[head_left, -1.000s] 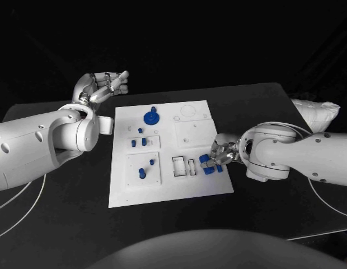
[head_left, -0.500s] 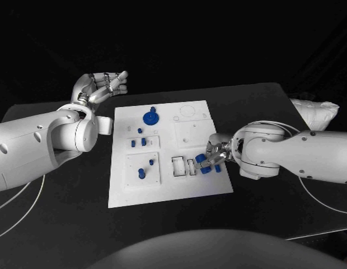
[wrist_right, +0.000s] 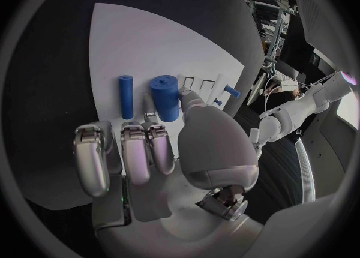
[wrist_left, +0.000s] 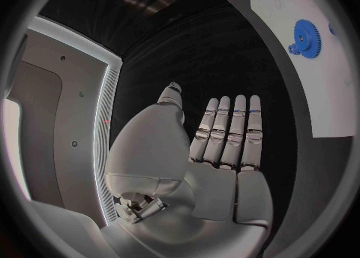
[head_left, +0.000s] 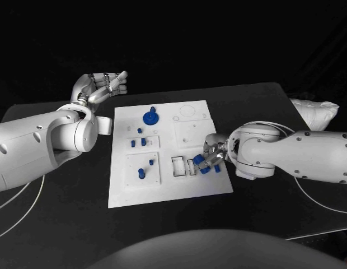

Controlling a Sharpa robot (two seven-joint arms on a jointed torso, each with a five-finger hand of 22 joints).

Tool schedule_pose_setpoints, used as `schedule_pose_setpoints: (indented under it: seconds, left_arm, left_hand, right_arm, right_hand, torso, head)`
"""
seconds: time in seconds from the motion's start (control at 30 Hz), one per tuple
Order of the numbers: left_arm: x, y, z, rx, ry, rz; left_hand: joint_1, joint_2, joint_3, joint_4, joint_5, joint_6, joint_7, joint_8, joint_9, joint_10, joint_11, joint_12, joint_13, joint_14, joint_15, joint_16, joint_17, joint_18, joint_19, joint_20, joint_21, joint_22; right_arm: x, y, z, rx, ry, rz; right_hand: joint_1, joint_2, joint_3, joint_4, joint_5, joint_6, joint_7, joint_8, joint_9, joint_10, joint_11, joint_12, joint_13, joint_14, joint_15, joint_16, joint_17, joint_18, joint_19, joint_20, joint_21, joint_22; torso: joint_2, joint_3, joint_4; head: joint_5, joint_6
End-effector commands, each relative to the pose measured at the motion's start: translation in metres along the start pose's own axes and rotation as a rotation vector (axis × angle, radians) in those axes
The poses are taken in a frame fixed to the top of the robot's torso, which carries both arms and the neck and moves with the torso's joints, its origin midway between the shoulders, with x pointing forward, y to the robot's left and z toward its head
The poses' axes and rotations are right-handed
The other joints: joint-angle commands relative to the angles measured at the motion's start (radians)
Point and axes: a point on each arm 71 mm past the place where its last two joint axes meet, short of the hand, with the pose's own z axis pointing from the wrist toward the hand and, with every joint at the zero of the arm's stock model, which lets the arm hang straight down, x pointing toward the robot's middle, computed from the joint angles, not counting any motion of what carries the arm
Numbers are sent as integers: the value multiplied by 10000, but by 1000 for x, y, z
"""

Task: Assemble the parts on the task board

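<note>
Right silver hand (head_left: 209, 157) has crept inward over white plastic task board (head_left: 167, 190), pinching thick blue cylinder (wrist_right: 164, 97) beside thin blue peg (wrist_right: 125, 96). Left hand (wrist_left: 225, 144) released, off-board above black bench (head_left: 69, 224). Watch cylinder: tilted entry jams slot, nudges peg.

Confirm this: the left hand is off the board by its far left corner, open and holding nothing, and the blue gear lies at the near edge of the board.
Wrong about the gear. The head view shows the blue gear near the task board's far edge. The left hand is as stated.
</note>
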Motion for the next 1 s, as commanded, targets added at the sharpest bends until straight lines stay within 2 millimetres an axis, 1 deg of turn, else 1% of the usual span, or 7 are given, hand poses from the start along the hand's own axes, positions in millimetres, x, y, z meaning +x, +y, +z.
schedule_pose_setpoints:
  seconds: [0.03, 0.13, 0.23, 0.4, 0.63, 0.83, 1.0]
  left_arm:
    - [2, -1, 0, 69, 162, -102]
    - [2, -1, 0, 68, 165, -104]
    - [2, -1, 0, 66, 159, -101]
    - [1, -1, 0, 60, 146, -95]
    - [0, -1, 0, 55, 106, -77]
    - [0, -1, -1, 50, 103, -77]
    - [0, -1, 0, 48, 109, -76]
  left_hand:
    - [7, 97, 50, 5, 36, -93, 1, 64, 13, -58, -4, 61, 4, -95, 1, 43, -10, 102, 50, 26, -14, -9]
    - [7, 97, 50, 5, 36, -93, 1, 64, 13, -58, -4, 61, 4, -95, 1, 43, -10, 102, 50, 26, -14, -9]
    - [7, 97, 50, 5, 36, -93, 1, 64, 13, -58, -4, 61, 4, -95, 1, 43, -10, 102, 50, 26, -14, -9]
    - [7, 97, 50, 5, 36, -93, 1, 64, 13, -58, -4, 61, 4, -95, 1, 43, -10, 102, 50, 26, -14, -9]
    - [7, 97, 50, 5, 36, -93, 1, 64, 13, -58, -4, 61, 4, -95, 1, 43, -10, 102, 50, 26, -14, -9]
    - [7, 97, 50, 5, 36, -93, 1, 64, 13, -58, -4, 61, 4, -95, 1, 43, -10, 102, 50, 26, -14, -9]
    - [7, 97, 50, 5, 36, -93, 1, 64, 13, -58, -4, 61, 4, -95, 1, 43, -10, 102, 50, 26, -14, -9]
  right_arm:
    - [13, -4, 2, -8, 477, 841]
    - [14, -4, 0, -138, 505, 1603]
    - [14, -5, -1, -200, 542, 2355]
    - [13, -8, -5, -248, 581, 3372]
    - [4, -16, -14, -293, 426, 4202]
    - [-4, -20, -21, -477, 361, 4768]
    - [-10, -17, -24, -802, 393, 5187]
  right_hand:
    - [670, 485, 1485, -1237, 100, 390, -13, -863, -6178, 1031, 62, 38, 2633, 1043, 22, 41, 2635, -67, 1036, 107, 45, 2634]
    - [649, 459, 1754, -1349, 142, 604, -31, -1093, -6398, 1031, 48, 38, 2633, 1043, 47, 41, 2635, -67, 1036, 108, 45, 2634]
    - [624, 411, 1917, -1445, 130, 901, -82, -1179, -6524, 1031, 17, 38, 2633, 1043, 14, 41, 2635, -67, 1036, 105, 45, 2634]
    - [627, 371, 2069, -1562, 113, 1173, -146, -1267, -6642, 1031, -31, 38, 2633, 1043, -30, 41, 2635, -67, 1036, 80, 45, 2634]
    - [647, 320, 2144, -1657, 66, 1284, -163, -1349, -6725, 1031, -51, 38, 2633, 1043, -50, 41, 2635, -67, 1036, 66, 45, 2634]
    - [636, 286, 2151, -1682, 35, 1311, -160, -1388, -6759, 1031, -52, 38, 2633, 1043, -55, 41, 2635, -67, 1036, 63, 45, 2634]
    - [587, 266, 2152, -1681, -52, 1359, -158, -1444, -6811, 1031, -51, 38, 2633, 1043, -58, 41, 2635, -67, 1036, 62, 45, 2634]
  torso:
    - [-2, 6, 0]
    - [-5, 4, 1]
    - [-11, 0, 6]
    - [-9, 2, 13]
    - [-8, -10, 0]
    - [-6, -3, -6]
    - [-11, -2, -8]
  head:
    - [10, 1]
    - [22, 1]
    - [32, 1]
    - [62, 1]
    - [96, 1]
    - [128, 1]
    - [133, 1]
